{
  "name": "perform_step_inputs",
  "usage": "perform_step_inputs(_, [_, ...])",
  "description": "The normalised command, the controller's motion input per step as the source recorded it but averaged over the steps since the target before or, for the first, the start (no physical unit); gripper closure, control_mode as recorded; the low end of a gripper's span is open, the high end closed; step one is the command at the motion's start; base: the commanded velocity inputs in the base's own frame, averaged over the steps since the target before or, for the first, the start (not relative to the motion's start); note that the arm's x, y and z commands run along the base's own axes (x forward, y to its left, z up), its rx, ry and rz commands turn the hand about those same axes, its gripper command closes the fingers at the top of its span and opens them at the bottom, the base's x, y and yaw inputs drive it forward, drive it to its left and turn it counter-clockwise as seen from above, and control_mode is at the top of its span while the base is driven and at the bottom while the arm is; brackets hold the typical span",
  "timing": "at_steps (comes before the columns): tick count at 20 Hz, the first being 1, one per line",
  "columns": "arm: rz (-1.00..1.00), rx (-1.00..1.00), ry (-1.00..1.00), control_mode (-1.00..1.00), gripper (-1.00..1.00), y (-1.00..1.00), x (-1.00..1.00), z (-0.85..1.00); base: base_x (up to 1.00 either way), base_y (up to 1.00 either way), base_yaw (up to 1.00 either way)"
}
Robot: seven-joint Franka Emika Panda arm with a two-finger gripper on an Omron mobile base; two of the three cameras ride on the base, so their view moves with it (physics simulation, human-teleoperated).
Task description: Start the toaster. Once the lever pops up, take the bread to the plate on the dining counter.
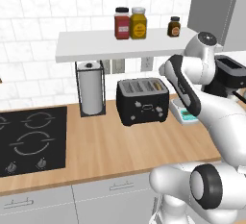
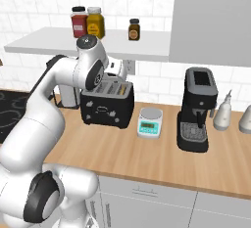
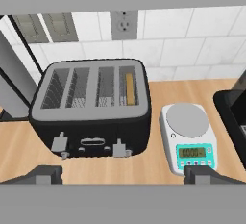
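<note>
Two dark fingertips (image 3: 45, 174) are seen at the bottom of the hand view, set far apart, with nothing held between them; the gripper (image 3: 123, 175) is spread wide and touches nothing. Directly beneath and ahead of it lies a light wood worktop (image 1: 110, 146), backed by a wall of white tiles (image 1: 33, 21) with outlets. A black cooktop (image 1: 29, 139) is set into the wood far off to the gripper's left, and pale grey drawers (image 1: 110, 189) are fitted under the worktop's front edge.

The white arm (image 1: 211, 117) is bent at the elbow, and the hand is held above the worktop, tipped downward and looking at the front and top of the toaster (image 3: 91, 105).

The toaster stands below and ahead of the gripper, slightly to its left, well apart from the fingers. The bread (image 3: 129, 89) is seen edge-on as a tan strip standing in the toaster's rightmost slot. A small white kitchen scale (image 3: 188, 136) sits just beside the toaster on the gripper's right. Further right stands a black coffee machine (image 2: 197, 109). A paper towel roll (image 1: 91, 93) stands beyond the toaster's left side, and a white shelf (image 1: 110, 47) with three jars (image 1: 130, 23) hangs above.
</note>
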Motion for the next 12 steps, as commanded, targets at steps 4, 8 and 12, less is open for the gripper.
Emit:
perform_step_inputs(4, [0.0, 0.0, 0.0, -1.0, -1.0, 0.0, 0.0, 0.0, 0.0, 0.0, 0.0])
perform_step_inputs(8, [0.0, 0.0, 0.0, -1.0, -1.0, 0.0, 0.0, 0.0, 0.0, 0.0, 0.0])
perform_step_inputs(12, [0.0, 0.0, 0.0, -1.0, -1.0, 0.0, 0.0, 0.0, 0.0, 0.0, 0.0])
